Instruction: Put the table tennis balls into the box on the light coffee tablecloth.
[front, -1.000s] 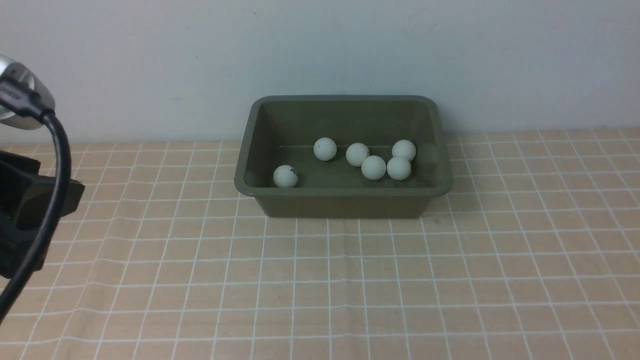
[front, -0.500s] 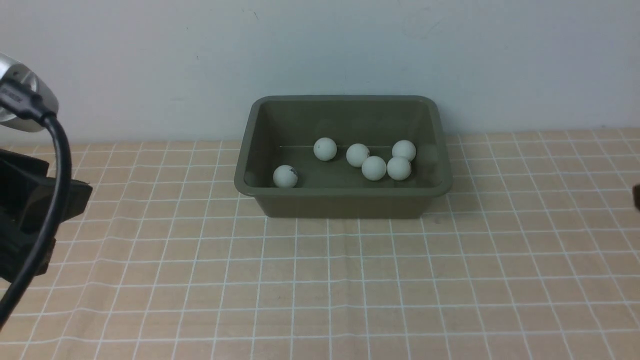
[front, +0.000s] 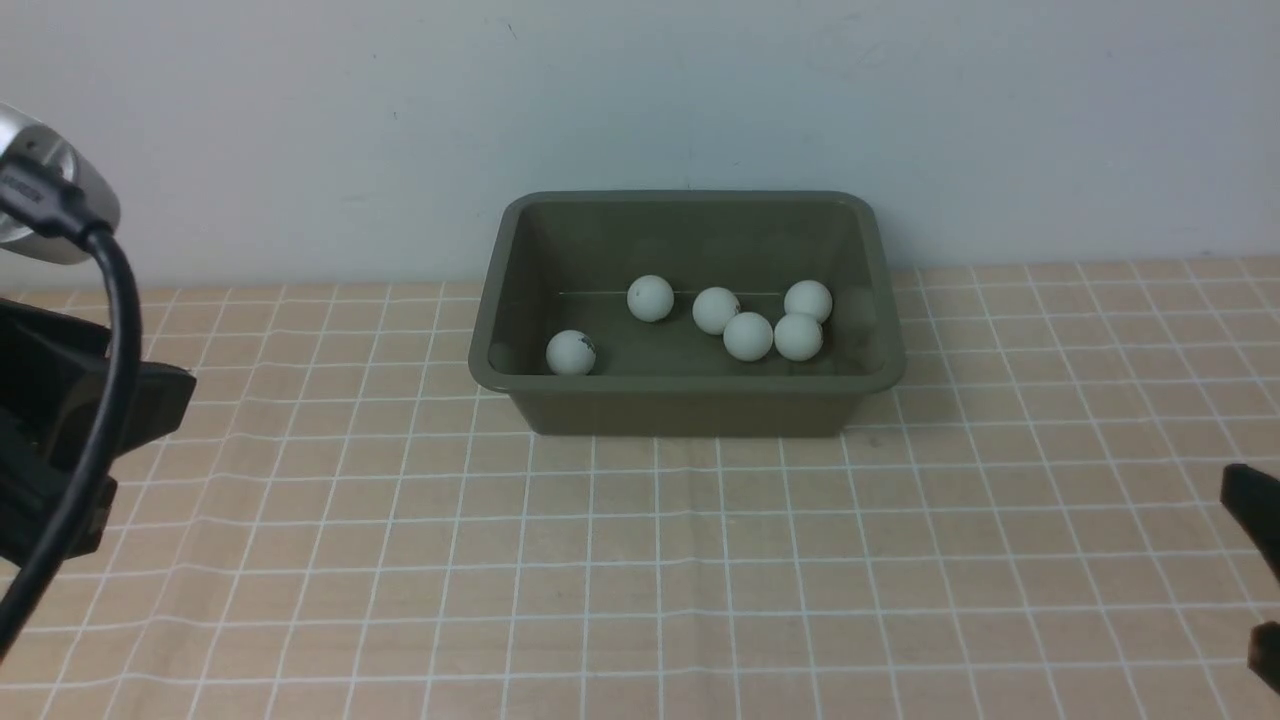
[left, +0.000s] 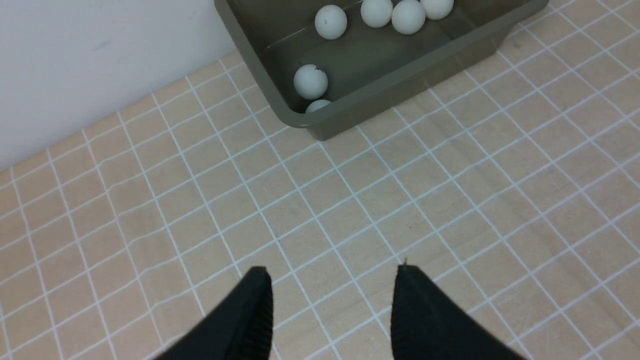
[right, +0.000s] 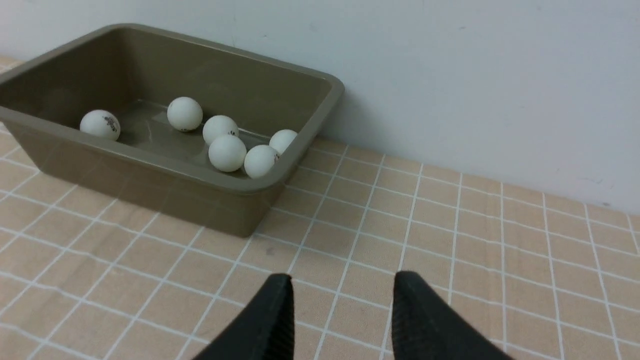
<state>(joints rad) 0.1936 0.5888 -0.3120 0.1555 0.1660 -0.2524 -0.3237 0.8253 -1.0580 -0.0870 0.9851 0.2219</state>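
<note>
The olive-green box (front: 690, 408) stands on the light coffee tablecloth (front: 640, 560) against the back wall. Several white table tennis balls lie inside it: one at the near left (front: 571, 352), a cluster at the right (front: 748, 335). The left wrist view shows the box (left: 400, 82) and one more ball (left: 318, 105) tucked under the near rim. My left gripper (left: 332, 280) is open and empty over bare cloth, left of the box. My right gripper (right: 342, 285) is open and empty over cloth, right of the box (right: 150, 185); its fingers (front: 1255, 505) show at the front view's right edge.
A pale wall rises right behind the box. My left arm's black body and cable (front: 70, 430) fill the left edge of the front view. No ball shows on the cloth outside the box.
My right gripper has come into the front view at the right edge, lower and further in. My left arm has edged slightly right. The balls and box have not moved.
</note>
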